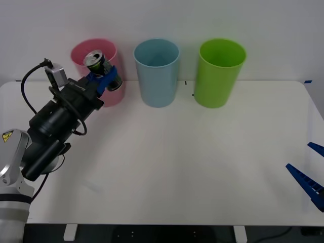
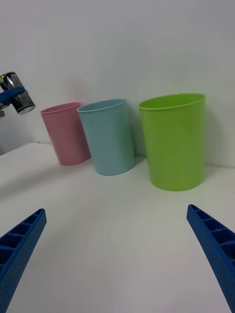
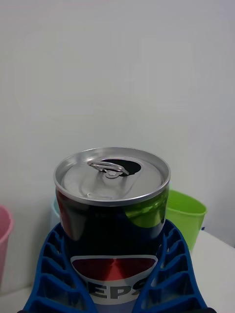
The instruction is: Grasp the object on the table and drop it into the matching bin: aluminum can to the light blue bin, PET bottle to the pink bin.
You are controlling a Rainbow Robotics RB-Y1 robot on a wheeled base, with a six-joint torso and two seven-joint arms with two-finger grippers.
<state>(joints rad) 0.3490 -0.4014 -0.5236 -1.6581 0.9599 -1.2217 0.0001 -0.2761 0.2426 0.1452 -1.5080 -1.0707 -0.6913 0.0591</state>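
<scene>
At about ten o'clock on the table (image 1: 177, 167), the left gripper (image 1: 104, 79) is raised above the white surface with its blue ribbed fingers (image 3: 54, 274) clenched around the can (image 1: 101, 68). The can is tilted, its shiny pull-tab top turned up and toward the camera, and from the front it overlaps the pink bin (image 1: 114, 93) — whether it is over the rim or merely in front of it cannot be told. From the left wrist, the can's opened top and dark printed side sit squarely between the two fingers.

Along the far edge stand three bins in a row: pink at eleven o'clock, the light blue bin (image 1: 157, 73) at twelve just beside it, and a lime green bin (image 1: 218, 73) at one o'clock.

Down at four o'clock the right gripper (image 2: 117, 244) waits raised near the table's edge, jaws spread wide and holding nothing.
</scene>
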